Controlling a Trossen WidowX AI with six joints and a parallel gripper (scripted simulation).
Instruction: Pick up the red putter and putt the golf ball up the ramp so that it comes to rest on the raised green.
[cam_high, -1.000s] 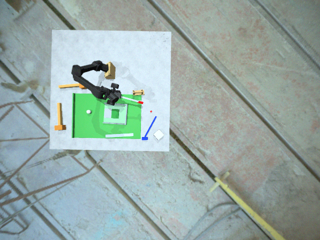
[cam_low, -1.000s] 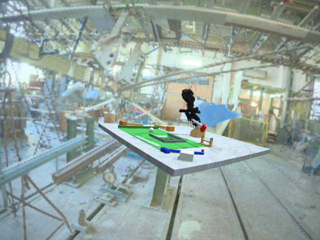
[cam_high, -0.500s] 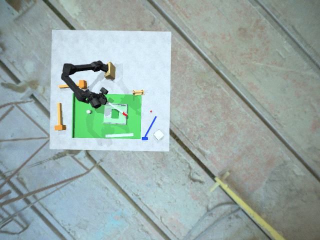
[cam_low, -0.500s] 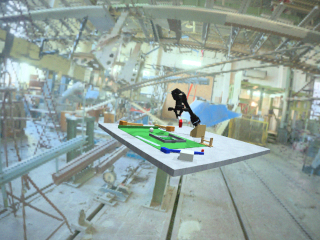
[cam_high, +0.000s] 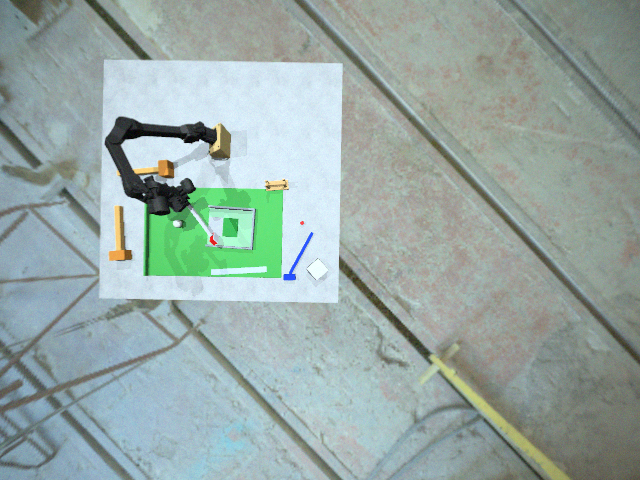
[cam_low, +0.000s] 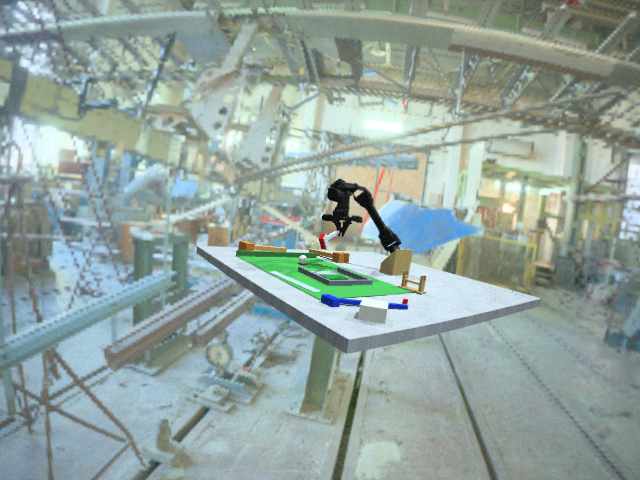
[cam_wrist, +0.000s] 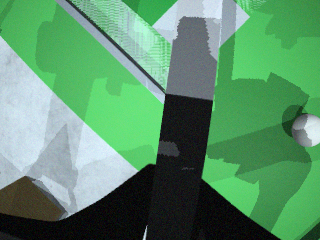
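Observation:
My gripper (cam_high: 187, 204) (cam_low: 341, 230) (cam_wrist: 168, 174) is shut on the red putter, whose pale shaft (cam_high: 201, 222) (cam_low: 332, 235) (cam_wrist: 192, 65) slants away from the fingers. Its red head (cam_high: 212, 239) (cam_low: 323, 240) is raised well above the green mat (cam_high: 175, 260) (cam_low: 263, 261); from above it overlaps the left part of the framed area. The white golf ball (cam_high: 177, 223) (cam_low: 302, 259) (cam_wrist: 306, 130) rests on the mat, left of the grey-walled frame (cam_high: 253, 227) (cam_low: 343, 282) (cam_wrist: 117, 54). A darker green square (cam_high: 230, 227) lies inside that frame. The head is out of the wrist view.
Two orange mallets (cam_high: 119, 254) (cam_high: 165, 168) lie left of and behind the mat. A wooden rack (cam_high: 277, 184) stands at its back right corner. A blue putter (cam_high: 301, 253) (cam_low: 330, 300), a white block (cam_high: 316, 269) (cam_low: 372, 312) and a small red marker (cam_high: 302, 223) are right of it.

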